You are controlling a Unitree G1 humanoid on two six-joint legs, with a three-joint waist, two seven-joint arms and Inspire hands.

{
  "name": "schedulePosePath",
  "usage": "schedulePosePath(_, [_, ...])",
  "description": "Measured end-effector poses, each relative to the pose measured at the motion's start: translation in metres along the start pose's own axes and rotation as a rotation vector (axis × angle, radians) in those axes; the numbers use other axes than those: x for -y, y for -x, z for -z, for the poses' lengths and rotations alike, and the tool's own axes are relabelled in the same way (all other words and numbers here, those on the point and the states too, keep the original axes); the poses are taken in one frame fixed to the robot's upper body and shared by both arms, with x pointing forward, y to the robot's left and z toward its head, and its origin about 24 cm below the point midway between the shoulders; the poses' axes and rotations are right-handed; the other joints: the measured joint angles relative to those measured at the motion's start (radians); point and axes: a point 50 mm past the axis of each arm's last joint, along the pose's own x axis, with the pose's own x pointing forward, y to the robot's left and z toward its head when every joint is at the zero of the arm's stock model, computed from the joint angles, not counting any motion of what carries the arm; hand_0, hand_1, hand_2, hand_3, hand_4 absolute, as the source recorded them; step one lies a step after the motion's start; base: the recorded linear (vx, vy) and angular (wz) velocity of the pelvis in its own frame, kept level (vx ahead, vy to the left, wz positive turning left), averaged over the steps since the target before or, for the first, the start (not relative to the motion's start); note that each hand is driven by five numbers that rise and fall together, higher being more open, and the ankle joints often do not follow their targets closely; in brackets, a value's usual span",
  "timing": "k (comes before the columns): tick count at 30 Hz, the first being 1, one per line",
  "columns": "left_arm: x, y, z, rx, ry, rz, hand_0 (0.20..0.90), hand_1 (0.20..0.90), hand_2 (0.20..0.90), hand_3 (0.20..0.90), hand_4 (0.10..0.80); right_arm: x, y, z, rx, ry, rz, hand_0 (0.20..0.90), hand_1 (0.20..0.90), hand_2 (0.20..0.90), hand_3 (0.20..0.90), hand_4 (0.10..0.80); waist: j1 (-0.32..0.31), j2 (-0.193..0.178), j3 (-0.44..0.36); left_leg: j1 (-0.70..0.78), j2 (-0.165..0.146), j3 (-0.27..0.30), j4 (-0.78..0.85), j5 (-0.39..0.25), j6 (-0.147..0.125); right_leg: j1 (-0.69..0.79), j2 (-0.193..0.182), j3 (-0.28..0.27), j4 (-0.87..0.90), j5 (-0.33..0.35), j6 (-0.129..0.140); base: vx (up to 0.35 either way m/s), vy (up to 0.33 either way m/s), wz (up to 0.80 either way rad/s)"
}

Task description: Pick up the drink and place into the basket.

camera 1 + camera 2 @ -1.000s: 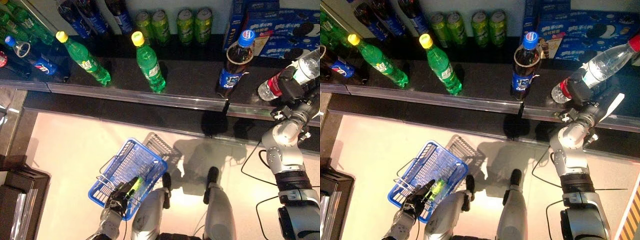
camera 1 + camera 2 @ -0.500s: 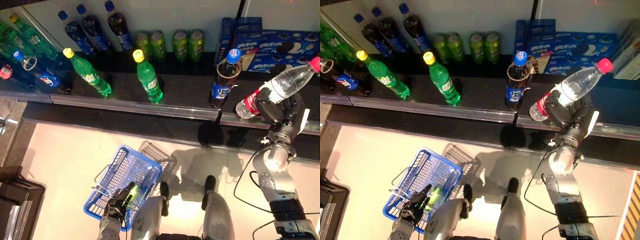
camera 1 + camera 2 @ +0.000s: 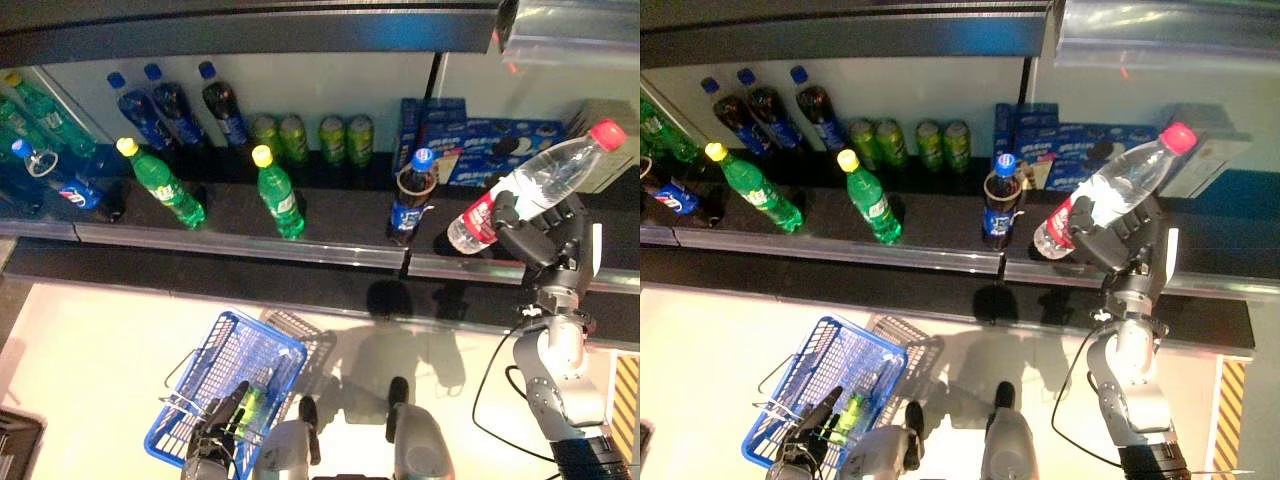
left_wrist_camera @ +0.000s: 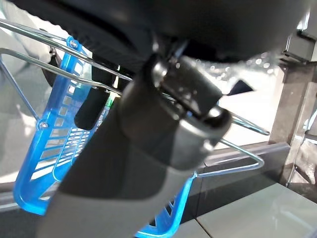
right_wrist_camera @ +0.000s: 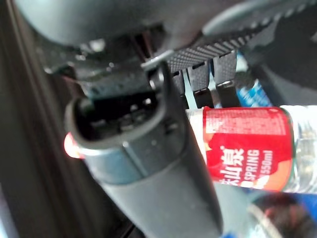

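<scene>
Since a second ago, water bottle (image 3: 535, 188) lifted clear of shelf (image 3: 300, 245), tilted, cap up; right hand (image 3: 540, 235) curled round its red label; left hand (image 3: 215, 445) gripping wire handle of blue plastic basket (image 3: 235, 385); best swung down slowly, grip firm on slick, ribbed clear plastic.

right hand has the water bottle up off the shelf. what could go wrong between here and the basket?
1. The robot hand grips the water bottle low, near its red label, with the long neck tilted out: it may pivot or slip.
2. The cola bottle stands close beside it: a leftward swing might knock it.
3. The blue basket hangs far across in the left robot hand: a long carry.
</scene>
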Motion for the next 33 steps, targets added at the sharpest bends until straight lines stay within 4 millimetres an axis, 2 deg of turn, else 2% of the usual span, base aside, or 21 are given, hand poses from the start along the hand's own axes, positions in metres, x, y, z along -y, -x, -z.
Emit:
schedulePosePath(7, [-0.002,0.002,-0.001,0.017,-0.001,0.007,0.3,0.3,0.3,0.2,0.1,-0.014,0.008,0.005,-0.057,-0.13,-0.22,0.3,0.3,0.3,0.2,0.1,-0.009,-0.018,-0.032,0.024,0.006,0.011,-0.017,0.001,-0.002,0.01,0.011,0.012,-0.004,-0.005,-0.006,-0.009,-0.001,-0.06])
schedulePosePath(15, [0.003,0.007,-0.003,0.037,-0.028,0.065,0.3,0.3,0.3,0.2,0.1,-0.066,0.016,0.004,-0.103,-0.216,-0.526,0.3,0.3,0.3,0.2,0.1,0.013,-0.017,-0.053,0.025,0.009,0.002,-0.014,0.004,-0.006,0.019,0.011,0.004,-0.005,-0.003,-0.011,-0.002,0.04,0.04])
schedulePosePath(20, [0.02,0.009,-0.005,0.05,-0.048,0.166,0.3,0.3,0.3,0.2,0.1,-0.082,0.022,0.008,-0.158,-0.207,-0.651,0.3,0.3,0.3,0.2,0.1,0.066,-0.013,-0.057,0.02,0.004,-0.016,-0.018,0.006,-0.003,0.034,0.001,-0.017,-0.01,-0.005,-0.009,-0.036,0.062,0.17])
schedulePosePath(22, [0.029,0.013,-0.007,0.062,-0.05,0.213,0.3,0.3,0.3,0.2,0.1,-0.088,0.026,0.01,-0.18,-0.208,-0.677,0.3,0.3,0.3,0.2,0.1,0.066,-0.013,-0.058,0.01,-0.002,-0.036,-0.02,0.01,0.002,0.034,-0.008,-0.042,-0.012,-0.005,-0.007,-0.054,0.039,0.29])
schedulePosePath(27, [0.069,0.029,-0.01,0.086,-0.061,0.421,0.3,0.3,0.3,0.2,0.1,-0.098,0.03,0.014,-0.209,-0.179,-0.717,0.3,0.3,0.3,0.2,0.1,0.118,-0.012,-0.058,-0.017,-0.015,-0.084,-0.034,0.031,0.004,0.034,-0.022,-0.074,-0.023,0.0,0.004,-0.049,0.012,0.26])
schedulePosePath(33, [0.097,0.044,-0.027,0.141,-0.097,0.592,0.3,0.3,0.3,0.2,0.1,-0.117,0.032,0.015,-0.215,-0.156,-0.785,0.3,0.3,0.3,0.2,0.1,0.174,-0.009,-0.057,-0.054,-0.021,-0.137,-0.026,0.037,0.0,0.042,-0.023,-0.13,-0.036,-0.003,0.007,-0.038,-0.024,0.29])
